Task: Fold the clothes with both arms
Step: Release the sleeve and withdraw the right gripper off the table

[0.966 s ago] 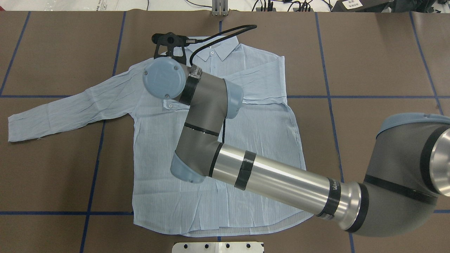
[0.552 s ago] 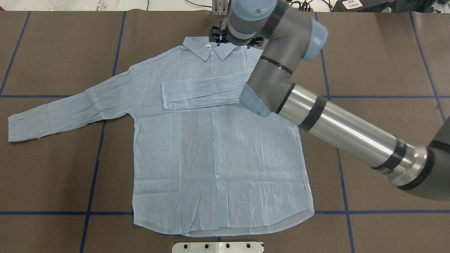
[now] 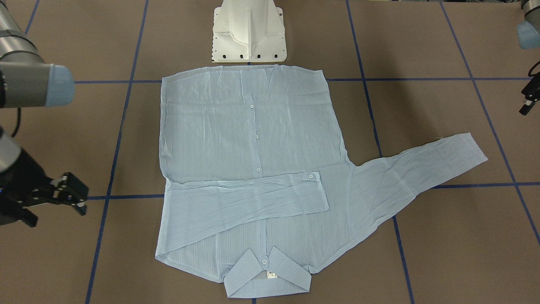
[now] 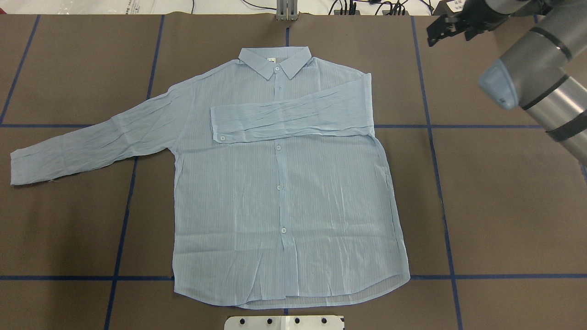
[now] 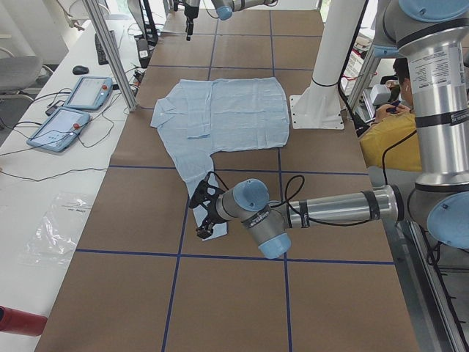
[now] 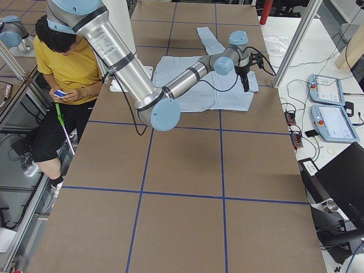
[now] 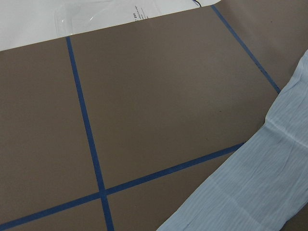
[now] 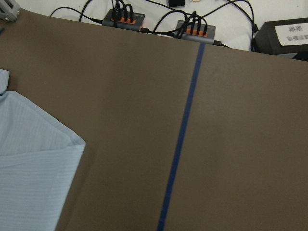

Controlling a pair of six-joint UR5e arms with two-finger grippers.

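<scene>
The pale-blue striped shirt (image 4: 284,192) lies flat, front up, collar at the far side. Its left sleeve (image 4: 284,117) is folded across the chest. Its right sleeve (image 4: 91,142) lies stretched out to the side, also seen in the front view (image 3: 413,173). My right gripper (image 4: 440,32) hangs empty and open beyond the shirt's left shoulder; it also shows in the front view (image 3: 78,194). My left gripper (image 3: 528,99) hangs open above the right cuff (image 5: 212,229). The left wrist view shows the sleeve (image 7: 260,183).
The white pedestal base (image 3: 249,31) stands at the near table edge by the hem. Blue tape lines cross the brown table cover. Cable hubs (image 8: 159,24) lie at the far edge. Control tablets (image 5: 73,106) sit on a side bench. A person in yellow (image 6: 68,62) sits behind the robot.
My right arm has swung off the shirt's chest, past the collar, to the far right corner. The left sleeve stays folded across the chest. The shirt has not shifted.
</scene>
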